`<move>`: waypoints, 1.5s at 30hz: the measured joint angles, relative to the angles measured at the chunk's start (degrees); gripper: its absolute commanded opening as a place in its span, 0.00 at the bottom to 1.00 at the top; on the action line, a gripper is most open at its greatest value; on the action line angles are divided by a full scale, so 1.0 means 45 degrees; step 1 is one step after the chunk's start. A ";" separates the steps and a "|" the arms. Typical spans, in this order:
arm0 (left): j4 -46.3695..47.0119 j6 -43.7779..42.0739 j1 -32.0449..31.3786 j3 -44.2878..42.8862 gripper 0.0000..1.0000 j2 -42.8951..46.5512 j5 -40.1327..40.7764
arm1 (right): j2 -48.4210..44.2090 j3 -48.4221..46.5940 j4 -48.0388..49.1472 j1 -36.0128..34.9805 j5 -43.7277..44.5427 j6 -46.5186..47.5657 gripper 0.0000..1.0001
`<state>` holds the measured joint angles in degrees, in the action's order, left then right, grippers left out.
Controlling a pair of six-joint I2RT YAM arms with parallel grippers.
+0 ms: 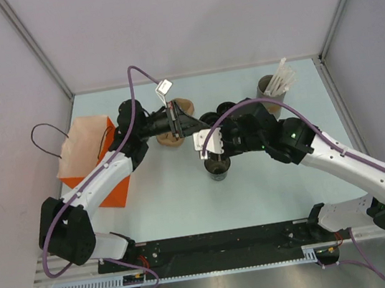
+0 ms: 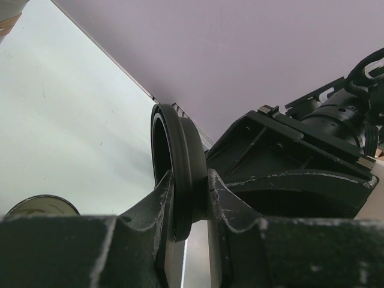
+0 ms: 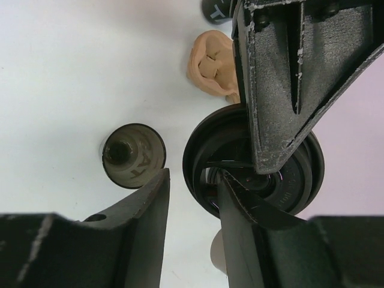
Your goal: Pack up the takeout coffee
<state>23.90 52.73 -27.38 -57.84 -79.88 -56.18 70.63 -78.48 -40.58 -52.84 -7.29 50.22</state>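
A small black takeout coffee cup (image 1: 218,168) (image 3: 133,156) stands on the table with its top open and no lid on it. My left gripper (image 1: 187,126) (image 2: 199,195) is shut on a black round lid (image 2: 177,162) (image 3: 207,159), held on edge above the table. My right gripper (image 1: 210,148) (image 3: 193,198) hovers high above the cup, next to the left one. Its jaws are partly apart with bare table showing between them. The lid's rim lies against the inner side of its right finger (image 3: 240,228). The cup sits just outside its left finger (image 3: 144,222).
An orange paper bag (image 1: 87,158) stands open at the left. The brown pulp carrier (image 1: 170,140) (image 3: 210,69) lies behind the grippers, partly under the left arm. A grey-brown cylinder of white sticks (image 1: 272,88) is at the back right. Another black cup (image 3: 217,8) stands near the carrier.
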 measured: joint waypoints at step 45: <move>-0.3823 -0.3915 0.2390 -0.3463 1.00 -0.0743 -0.0437 | -0.1253 0.0379 -0.1025 0.0277 0.0515 0.0277 0.00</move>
<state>6.70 35.11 -16.62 -73.43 -83.22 -58.15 64.99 -76.77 -45.19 -51.59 -4.97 51.46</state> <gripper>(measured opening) 0.996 0.118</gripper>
